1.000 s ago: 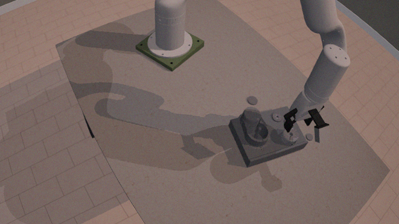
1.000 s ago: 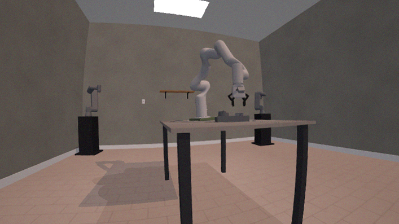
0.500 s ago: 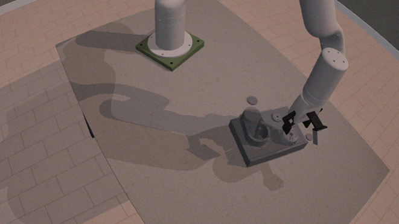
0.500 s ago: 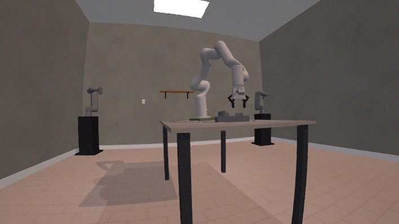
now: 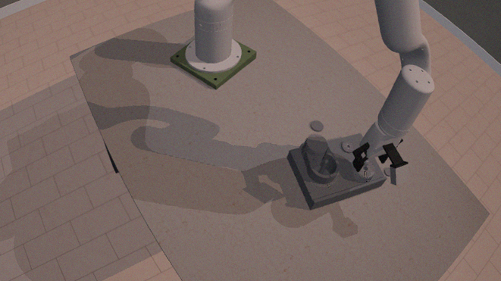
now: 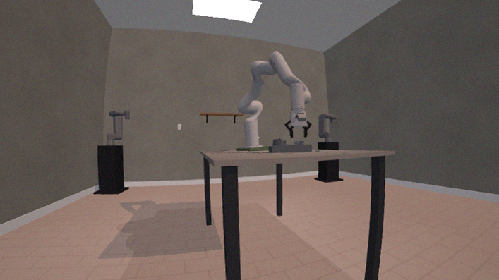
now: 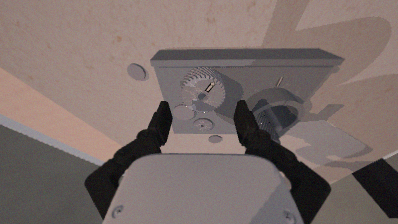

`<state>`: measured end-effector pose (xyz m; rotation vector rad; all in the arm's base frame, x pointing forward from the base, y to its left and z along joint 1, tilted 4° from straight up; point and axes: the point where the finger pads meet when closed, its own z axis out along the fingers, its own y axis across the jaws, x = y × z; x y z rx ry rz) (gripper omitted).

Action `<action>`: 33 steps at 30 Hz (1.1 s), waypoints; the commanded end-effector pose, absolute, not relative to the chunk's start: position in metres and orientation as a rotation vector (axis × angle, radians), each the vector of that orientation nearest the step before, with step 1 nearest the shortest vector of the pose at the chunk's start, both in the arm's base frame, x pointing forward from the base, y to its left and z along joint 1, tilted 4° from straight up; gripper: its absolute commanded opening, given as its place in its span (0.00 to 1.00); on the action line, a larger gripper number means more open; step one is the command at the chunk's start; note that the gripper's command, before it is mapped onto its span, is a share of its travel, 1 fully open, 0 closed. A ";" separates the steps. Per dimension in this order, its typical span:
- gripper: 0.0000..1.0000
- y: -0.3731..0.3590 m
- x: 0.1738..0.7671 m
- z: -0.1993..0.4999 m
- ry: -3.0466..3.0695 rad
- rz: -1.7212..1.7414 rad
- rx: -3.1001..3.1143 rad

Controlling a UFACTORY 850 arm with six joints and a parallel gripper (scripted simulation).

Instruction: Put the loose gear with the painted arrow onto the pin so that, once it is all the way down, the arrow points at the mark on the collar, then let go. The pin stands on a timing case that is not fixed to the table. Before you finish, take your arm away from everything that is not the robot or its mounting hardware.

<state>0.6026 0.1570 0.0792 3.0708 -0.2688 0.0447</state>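
Note:
The grey timing case (image 5: 335, 173) lies on the table; it also shows in the wrist view (image 7: 245, 90). A toothed gear with a painted arrow (image 7: 202, 91) lies flat on the case top near one end, small in the top view (image 5: 366, 174). Whether it sits on a pin is not clear. At the other end a round raised housing (image 7: 274, 107) has a thin rod (image 7: 280, 81) standing at it. My gripper (image 7: 202, 109) is open and empty. It hangs above the gear with a finger on each side and touches nothing; it also shows in the top and exterior views (image 5: 376, 163) (image 6: 298, 133).
Small flat grey discs lie around the case: one on the table (image 5: 316, 125) (image 7: 136, 71), others near the case edge below my fingers. The arm's green base plate (image 5: 212, 63) is at the back of the table.

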 end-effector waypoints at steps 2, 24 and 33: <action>0.93 0.157 0.604 0.076 -0.269 0.048 3.072; 0.93 0.157 0.604 0.073 -0.269 0.048 3.071; 0.93 0.157 0.604 0.073 -0.269 0.048 3.071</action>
